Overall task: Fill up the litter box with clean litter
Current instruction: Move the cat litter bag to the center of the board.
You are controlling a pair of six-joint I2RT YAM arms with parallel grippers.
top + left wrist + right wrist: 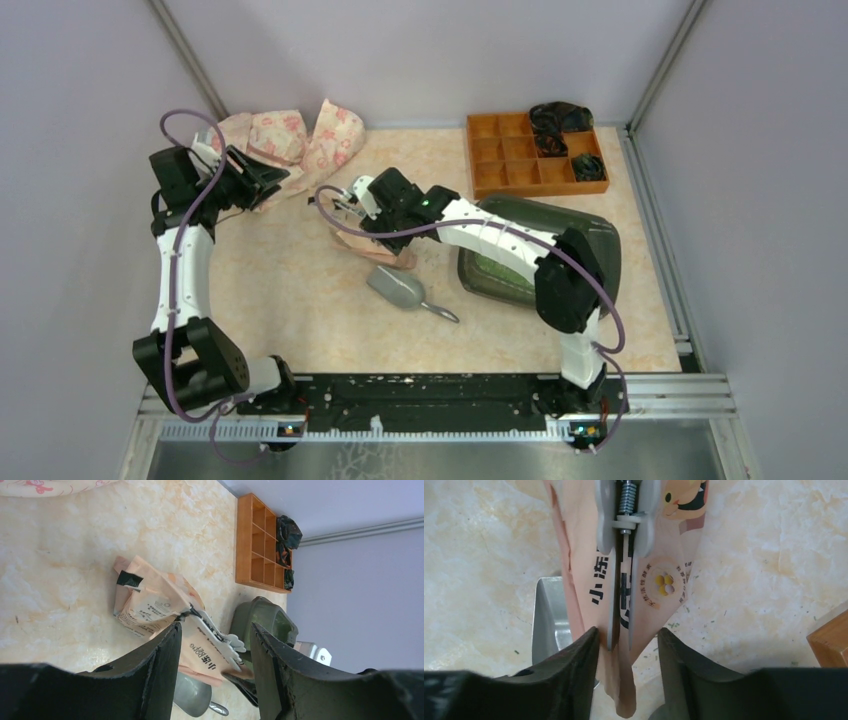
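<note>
The dark litter box [592,236] sits at the right of the table, partly under my right arm. Light-green clean litter [497,271] shows in its left part. A peach printed bag [378,250] [651,555] lies left of the box with a grey spring clip [624,515] on it. My right gripper [349,205] [628,631] is open, its fingers on either side of the bag's end and the clip's handles; the left finger touches the bag and the right one stands apart. My left gripper [272,180] [215,628] is open and empty, back left, facing the bag [150,600].
A grey metal scoop [398,289] [549,622] lies on the table just in front of the bag. An orange compartmented organiser [520,150] with dark items stands at the back right. Crumpled pink printed bags [295,135] lie at the back left. Green specks [684,611] dot the table.
</note>
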